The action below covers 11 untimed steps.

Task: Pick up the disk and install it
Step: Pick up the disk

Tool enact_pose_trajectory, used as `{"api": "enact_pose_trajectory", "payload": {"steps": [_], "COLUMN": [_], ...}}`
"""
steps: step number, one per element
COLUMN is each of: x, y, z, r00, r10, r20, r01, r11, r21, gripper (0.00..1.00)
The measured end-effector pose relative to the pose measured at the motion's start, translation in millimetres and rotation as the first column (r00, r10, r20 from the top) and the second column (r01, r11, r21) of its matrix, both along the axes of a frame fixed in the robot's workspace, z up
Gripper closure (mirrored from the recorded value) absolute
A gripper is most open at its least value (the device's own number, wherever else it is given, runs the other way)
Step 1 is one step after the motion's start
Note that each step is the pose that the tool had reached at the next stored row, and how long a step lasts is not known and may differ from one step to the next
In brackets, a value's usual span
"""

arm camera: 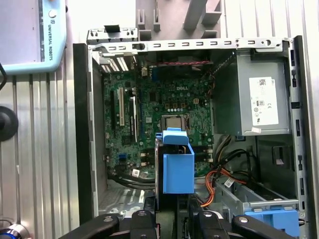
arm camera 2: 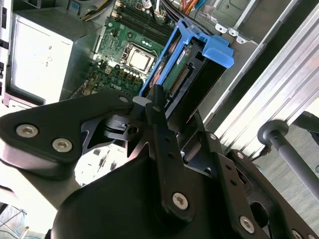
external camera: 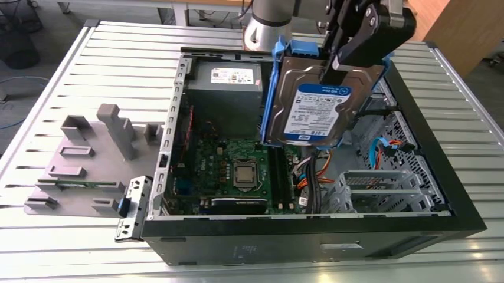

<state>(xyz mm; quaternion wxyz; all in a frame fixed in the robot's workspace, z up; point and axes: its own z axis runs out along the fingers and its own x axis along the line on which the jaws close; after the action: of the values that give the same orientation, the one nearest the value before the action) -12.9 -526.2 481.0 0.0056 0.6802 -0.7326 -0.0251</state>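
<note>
While the exterior view shows the disk (external camera: 315,115) face-on, white-and-blue label toward the camera, both wrist views catch it edge-on, blue plastic along its rim. The gripper (external camera: 344,69) is clamped on the disk's upper end, holding it tilted above the open computer case (external camera: 315,236), over the motherboard (external camera: 236,171). In the first wrist view the power supply (arm camera: 259,99) bears a white sticker; its print seems too small to read. A grey fixture (external camera: 87,159) lies on the slatted table (external camera: 118,47) at the exterior view's left.
</note>
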Motion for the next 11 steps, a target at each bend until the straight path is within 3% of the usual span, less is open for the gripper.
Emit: {"api": "enact_pose_trajectory", "payload": {"steps": [11], "x": [0.0], "y": [-22.2], "z": [-0.1], "r00": [1.0], "r10": [0.0], "r20": [0.0], "r01": [0.0], "r11": [1.0], "r21": [-0.0009], "gripper": [0.65]}}
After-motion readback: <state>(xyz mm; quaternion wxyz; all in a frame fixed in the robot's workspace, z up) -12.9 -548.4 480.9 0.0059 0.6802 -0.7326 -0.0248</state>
